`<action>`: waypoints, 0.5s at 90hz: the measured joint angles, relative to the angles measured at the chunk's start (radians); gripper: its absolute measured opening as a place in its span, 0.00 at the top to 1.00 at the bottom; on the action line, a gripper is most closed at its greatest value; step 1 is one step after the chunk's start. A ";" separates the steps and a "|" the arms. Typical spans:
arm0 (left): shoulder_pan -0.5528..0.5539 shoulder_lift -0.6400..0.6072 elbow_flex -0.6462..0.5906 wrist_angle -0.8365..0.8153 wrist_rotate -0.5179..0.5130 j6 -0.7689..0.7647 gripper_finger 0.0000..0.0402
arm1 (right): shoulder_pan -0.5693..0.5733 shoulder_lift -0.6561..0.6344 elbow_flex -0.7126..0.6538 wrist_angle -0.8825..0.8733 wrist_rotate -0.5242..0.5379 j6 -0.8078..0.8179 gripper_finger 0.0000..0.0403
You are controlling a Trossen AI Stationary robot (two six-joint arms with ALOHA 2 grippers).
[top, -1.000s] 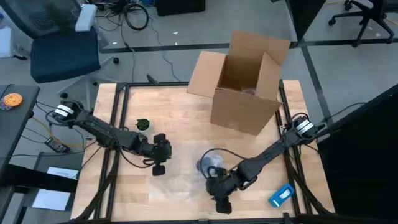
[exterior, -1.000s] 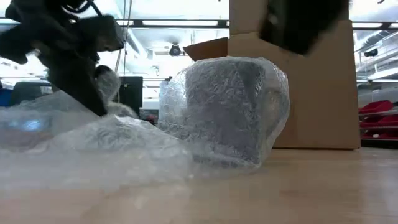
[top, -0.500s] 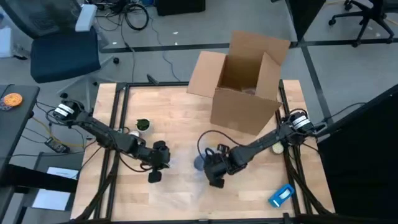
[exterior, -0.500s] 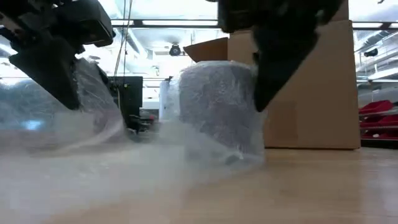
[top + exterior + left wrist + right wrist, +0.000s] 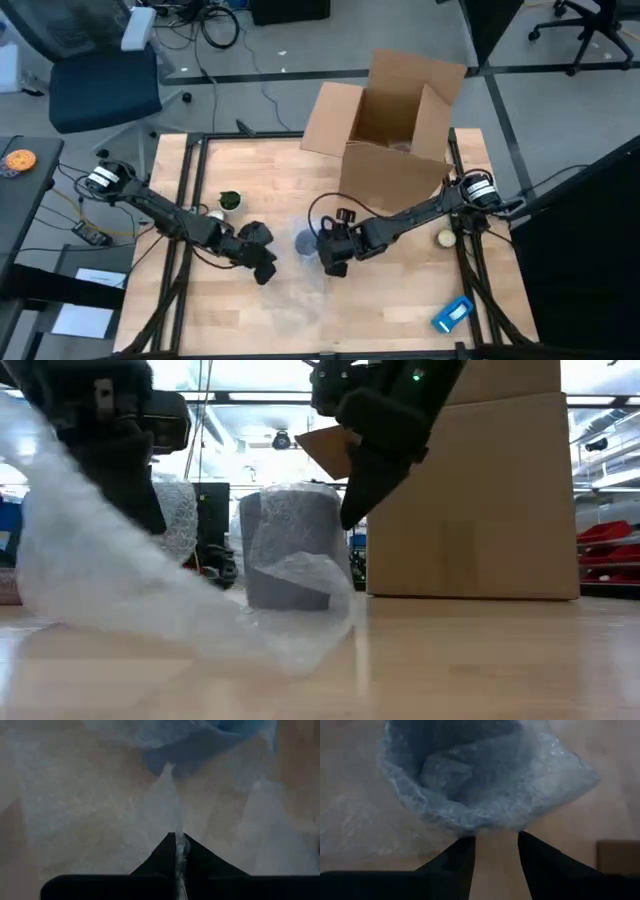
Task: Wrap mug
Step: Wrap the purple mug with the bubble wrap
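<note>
Pinching a fold of bubble wrap [image 5: 176, 820] between closed fingers, left tool [image 5: 264, 270] low over the bench [image 5: 420, 300]. Just right of it, mug [image 5: 293, 550] upright mid-bench, swathed in that wrap. Beside the mug, right tool [image 5: 496, 851] hovering, fingers apart, empty. Cardboard box [image 5: 395, 135] behind.

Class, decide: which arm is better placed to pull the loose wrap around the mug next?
Probably the left: its claw is shut on the bubble wrap, while the right claw hangs open beside the mug.
</note>
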 joint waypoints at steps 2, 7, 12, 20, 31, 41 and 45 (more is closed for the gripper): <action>-0.002 0.000 0.000 0.000 -0.001 -0.013 1.00 | 0.005 -0.007 0.000 -0.001 -0.005 0.000 0.69; -0.006 0.000 0.000 -0.002 -0.004 -0.042 1.00 | 0.028 -0.026 0.000 -0.008 -0.008 0.002 0.69; -0.008 0.000 0.000 0.003 -0.008 -0.051 1.00 | 0.061 -0.045 0.000 -0.015 -0.008 0.004 0.69; -0.008 0.000 0.000 0.027 -0.035 -0.077 1.00 | 0.125 -0.066 0.000 -0.011 -0.004 -0.013 0.69; -0.001 0.000 0.000 0.081 -0.087 -0.104 1.00 | 0.219 -0.072 0.000 0.103 0.001 -0.036 0.69; 0.027 0.000 0.000 0.092 -0.150 -0.144 1.00 | 0.287 -0.036 0.001 0.325 -0.036 -0.048 0.68; 0.046 0.000 0.000 0.084 -0.161 -0.147 1.00 | 0.308 -0.014 0.001 0.421 -0.049 -0.065 0.68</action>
